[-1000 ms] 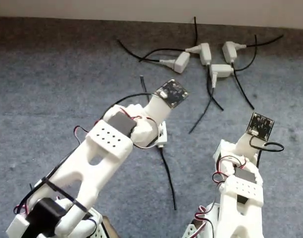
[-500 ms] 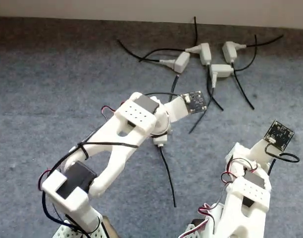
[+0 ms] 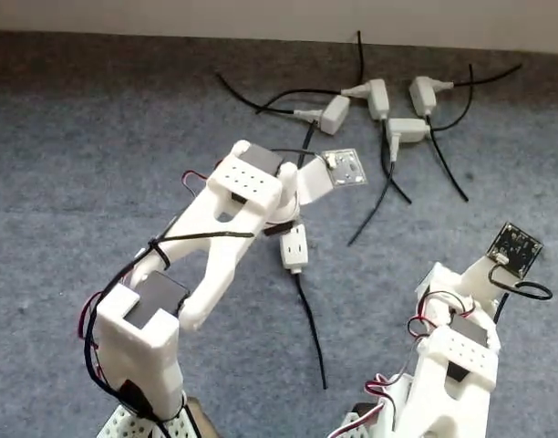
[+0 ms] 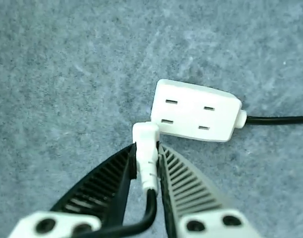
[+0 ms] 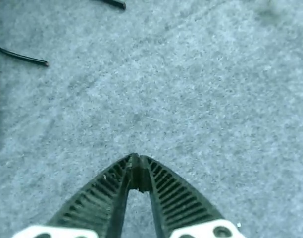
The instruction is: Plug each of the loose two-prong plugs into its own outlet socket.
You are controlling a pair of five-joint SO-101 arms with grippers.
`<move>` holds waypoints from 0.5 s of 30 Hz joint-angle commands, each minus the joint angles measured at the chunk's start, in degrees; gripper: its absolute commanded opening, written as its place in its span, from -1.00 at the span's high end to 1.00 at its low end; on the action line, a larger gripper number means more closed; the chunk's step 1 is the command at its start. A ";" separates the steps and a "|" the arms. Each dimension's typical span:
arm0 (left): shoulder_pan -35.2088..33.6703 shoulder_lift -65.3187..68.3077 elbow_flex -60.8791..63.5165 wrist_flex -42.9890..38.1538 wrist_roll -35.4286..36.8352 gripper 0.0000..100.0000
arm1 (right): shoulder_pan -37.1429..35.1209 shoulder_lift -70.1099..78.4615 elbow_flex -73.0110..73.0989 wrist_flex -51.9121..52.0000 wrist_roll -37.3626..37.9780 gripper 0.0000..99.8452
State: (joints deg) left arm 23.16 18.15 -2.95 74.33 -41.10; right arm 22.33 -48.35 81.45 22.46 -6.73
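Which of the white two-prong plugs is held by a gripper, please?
The white plug clamped in the left gripper, beside the white outlet block; the other four plugs are already in outlet blocks.

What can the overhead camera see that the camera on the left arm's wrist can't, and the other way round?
The overhead camera adds four white socket blocks with plugs in them, tangled with their cords at the far side, plus the left arm and right arm. The left wrist camera adds the tool shut on a white plug at the socket block's edge, and the block's four slots. Both share the socket block, its black cord and the grey carpet.
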 commanded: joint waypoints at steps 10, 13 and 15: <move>1.54 -1.01 -11.56 6.51 -0.26 0.99 | 0.31 -1.10 -0.75 -0.13 -0.53 0.99; 2.95 -0.66 -12.26 9.14 -0.70 0.99 | 0.31 -1.10 -0.75 -0.13 -0.53 0.99; 4.35 -0.66 -11.21 9.85 -2.73 0.99 | 0.31 -1.10 -0.75 -0.13 -0.53 0.99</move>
State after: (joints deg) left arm 25.01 18.15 -12.88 82.77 -42.07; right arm 22.33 -48.35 81.45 22.46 -6.73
